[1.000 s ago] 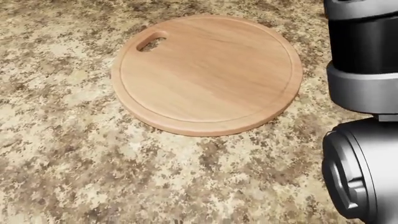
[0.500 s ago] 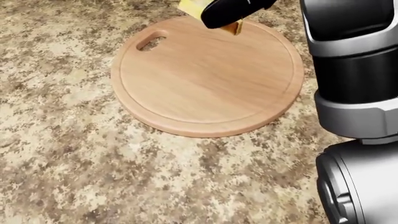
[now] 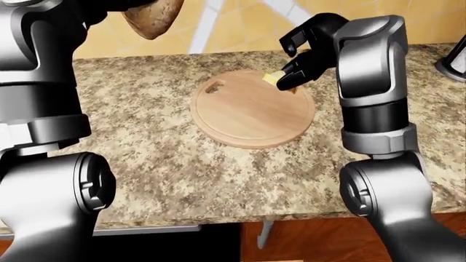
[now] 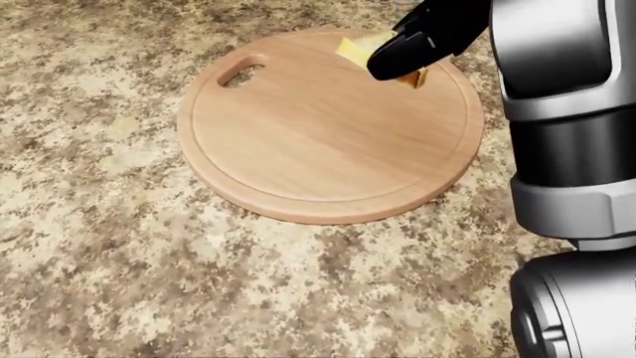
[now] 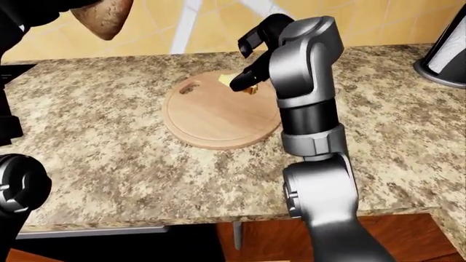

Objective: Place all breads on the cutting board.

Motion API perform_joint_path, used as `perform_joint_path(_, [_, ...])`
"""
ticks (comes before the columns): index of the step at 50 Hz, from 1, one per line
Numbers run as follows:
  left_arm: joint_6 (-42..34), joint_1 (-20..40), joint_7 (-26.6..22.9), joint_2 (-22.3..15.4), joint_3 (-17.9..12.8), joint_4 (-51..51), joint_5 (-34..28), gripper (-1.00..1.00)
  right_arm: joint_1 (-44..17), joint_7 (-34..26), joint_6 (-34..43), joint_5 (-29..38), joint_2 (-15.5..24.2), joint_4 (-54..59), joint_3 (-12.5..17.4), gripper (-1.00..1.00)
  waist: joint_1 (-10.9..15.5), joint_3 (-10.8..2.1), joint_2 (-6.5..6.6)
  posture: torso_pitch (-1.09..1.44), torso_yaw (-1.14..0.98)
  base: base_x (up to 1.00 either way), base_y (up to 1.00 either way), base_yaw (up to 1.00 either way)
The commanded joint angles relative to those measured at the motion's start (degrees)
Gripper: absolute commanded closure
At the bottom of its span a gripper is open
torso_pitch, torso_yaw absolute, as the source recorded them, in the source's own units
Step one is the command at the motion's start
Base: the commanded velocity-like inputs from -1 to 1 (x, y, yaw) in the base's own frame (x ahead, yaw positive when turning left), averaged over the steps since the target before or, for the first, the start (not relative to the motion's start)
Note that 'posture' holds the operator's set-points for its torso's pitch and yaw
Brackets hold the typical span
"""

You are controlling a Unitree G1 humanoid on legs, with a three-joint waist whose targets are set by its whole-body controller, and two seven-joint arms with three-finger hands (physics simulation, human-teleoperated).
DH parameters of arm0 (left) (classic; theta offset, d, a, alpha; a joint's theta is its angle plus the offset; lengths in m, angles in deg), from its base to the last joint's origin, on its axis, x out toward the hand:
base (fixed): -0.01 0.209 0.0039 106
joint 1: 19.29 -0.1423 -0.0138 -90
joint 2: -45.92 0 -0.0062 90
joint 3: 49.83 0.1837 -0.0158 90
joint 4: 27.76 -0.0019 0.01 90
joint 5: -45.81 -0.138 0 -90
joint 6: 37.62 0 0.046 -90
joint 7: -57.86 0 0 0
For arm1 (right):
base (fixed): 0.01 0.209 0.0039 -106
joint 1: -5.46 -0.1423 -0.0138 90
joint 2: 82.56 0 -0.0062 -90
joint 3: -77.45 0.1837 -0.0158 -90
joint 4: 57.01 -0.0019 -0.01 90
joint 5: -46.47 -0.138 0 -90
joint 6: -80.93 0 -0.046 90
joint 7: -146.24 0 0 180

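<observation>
A round wooden cutting board [image 4: 318, 134] with a handle hole lies on the speckled granite counter [image 4: 119, 246]. My right hand [image 4: 412, 45] is shut on a small yellow piece of cheese [image 4: 360, 46] and holds it just over the board's upper right part. It also shows in the left-eye view [image 3: 271, 78]. My left hand [image 3: 120, 5] is raised high at the top left of that view, shut on a brown bread loaf [image 3: 153, 16], well above the counter and left of the board. The board itself is bare.
A metal container [image 5: 444, 54] stands at the counter's far right. A yellow tiled wall [image 3: 240, 22] runs behind the counter. The counter's near edge [image 3: 218, 221] has wooden cabinet fronts below. My right arm [image 3: 371, 109] stands right of the board.
My right hand has come into the head view from the top with the yellow cheese and moved down and right over the board's upper right part.
</observation>
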Motion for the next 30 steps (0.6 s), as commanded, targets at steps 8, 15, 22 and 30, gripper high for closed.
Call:
perform_joint_path(8, [2.12,2.35,0.03,-0.80,-0.56,1.43,0.19,0.07,-1.64,8.00,-7.85,-1.45,-0.51,2.71,0.65,1.00,0.01,-2.08,0.12,0.00,0.00,0.00,0.00,0.00])
perform_joint_path(15, [2.05,2.27,0.11,-0.92,-0.70,1.35,0.57,0.07,-1.14,9.93,-10.49,-1.65,-0.82,5.08,-0.31,1.00,0.05,-2.15,0.07,0.00,0.00,0.00,0.00,0.00])
perform_joint_path(22, [2.19,2.72,0.15,-0.90,-0.55,0.90,0.58,0.07,-1.00,9.84,-13.08,-0.16,-0.96,7.43,-1.09,1.00,0.10,-2.20,0.00,0.00,0.00,0.00,0.00,0.00])
perform_joint_path(30, [2.20,2.74,0.12,-0.98,-0.57,0.88,0.64,0.07,-0.24,9.71,-15.68,2.32,-0.96,8.52,-1.45,1.00,0.16,-2.21,-0.04,0.00,0.00,0.00,0.00,0.00])
